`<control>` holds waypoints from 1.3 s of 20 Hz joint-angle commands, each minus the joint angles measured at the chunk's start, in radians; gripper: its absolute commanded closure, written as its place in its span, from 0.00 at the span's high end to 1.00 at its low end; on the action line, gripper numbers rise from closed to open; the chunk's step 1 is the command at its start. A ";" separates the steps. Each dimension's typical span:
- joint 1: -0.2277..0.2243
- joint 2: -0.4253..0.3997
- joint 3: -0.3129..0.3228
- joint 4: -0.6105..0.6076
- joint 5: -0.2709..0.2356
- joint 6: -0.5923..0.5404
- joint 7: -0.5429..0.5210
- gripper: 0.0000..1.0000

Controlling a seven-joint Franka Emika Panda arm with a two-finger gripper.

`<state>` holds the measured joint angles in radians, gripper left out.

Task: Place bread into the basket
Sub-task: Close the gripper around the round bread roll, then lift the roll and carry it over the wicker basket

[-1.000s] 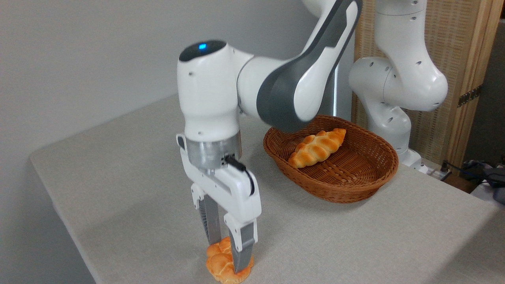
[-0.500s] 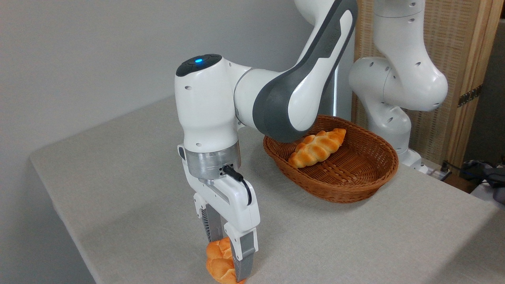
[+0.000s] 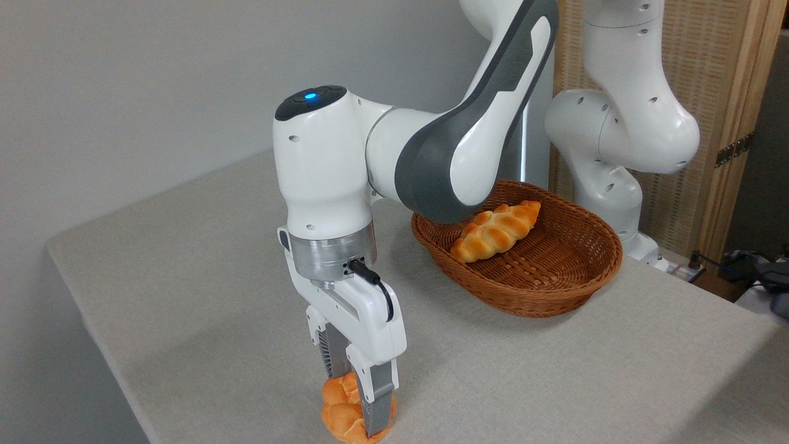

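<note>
Clamping my grey fingers [image 3: 377, 407] on the round golden-orange knotted bun [image 3: 345, 414] at the pale tabletop's [image 3: 185, 296] front edge, well apart from the oval brown wicker basket [image 3: 555, 290].

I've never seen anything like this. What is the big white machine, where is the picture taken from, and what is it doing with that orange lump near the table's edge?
The white machine is a robot arm, bolted at the far right and bending down over the table. One fixed camera looks on from the table's near side. At the arm's end is a gripper, a two-finger clamp. Its fingers are closing around the orange lump, a round knotted bread bun, at the table's front edge. Behind it sits a brown wicker basket with a long braided loaf already inside. The bun is meant for that basket too.
</note>
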<state>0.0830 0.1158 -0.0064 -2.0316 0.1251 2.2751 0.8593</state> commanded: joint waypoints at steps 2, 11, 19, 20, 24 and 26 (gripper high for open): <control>-0.005 0.007 0.002 0.004 -0.002 0.009 0.009 0.65; -0.005 -0.004 -0.003 0.054 -0.053 -0.060 0.003 0.54; -0.009 -0.047 -0.044 0.220 -0.055 -0.371 0.000 0.52; -0.009 -0.067 -0.055 0.232 -0.055 -0.425 -0.002 0.52; -0.009 -0.198 -0.116 0.222 -0.082 -0.586 0.006 0.52; -0.012 -0.249 -0.148 0.218 -0.084 -0.693 0.011 0.52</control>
<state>0.0739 -0.0422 -0.1206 -1.7897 0.0585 1.7060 0.8589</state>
